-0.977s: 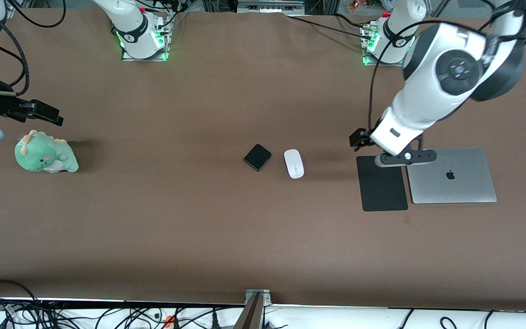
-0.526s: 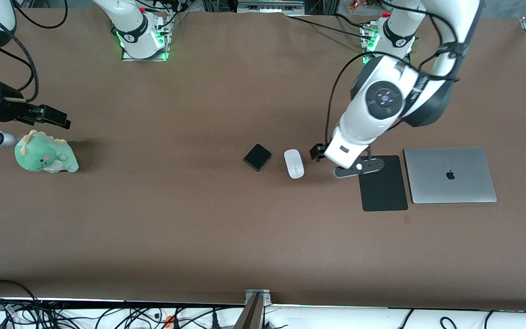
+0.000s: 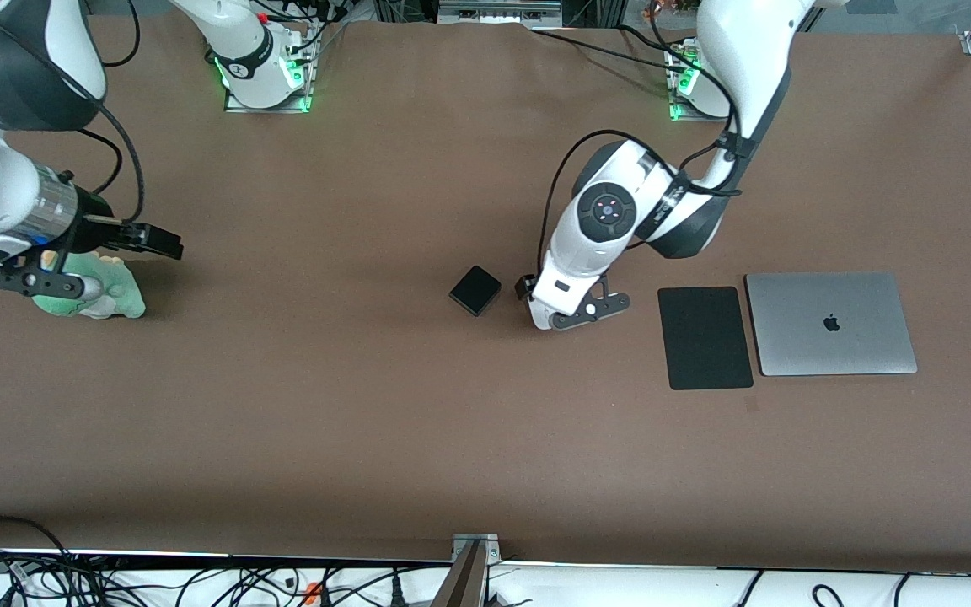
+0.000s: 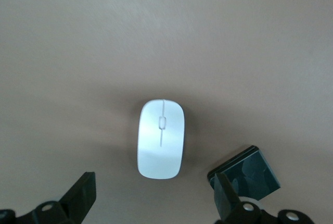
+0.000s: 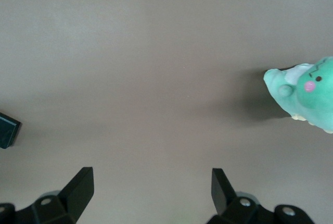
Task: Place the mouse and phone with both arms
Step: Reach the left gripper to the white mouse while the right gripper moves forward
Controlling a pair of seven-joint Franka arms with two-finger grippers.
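Observation:
The white mouse lies on the brown table beside the black phone, which also shows in the left wrist view. My left gripper is open and hovers right over the mouse, one finger on each side, touching nothing. In the front view the left hand hides the mouse. My right gripper is open and empty above the table by the plush toy, far from the phone. It also shows in the right wrist view, where only a corner of the phone is seen.
A green plush dinosaur sits under the right wrist at the right arm's end. A large black mouse pad and a closed silver laptop lie side by side toward the left arm's end.
The left arm swung from above the mouse pad to over the mouse, now covering it. The right arm moved from the table's end toward the middle, over the plush.

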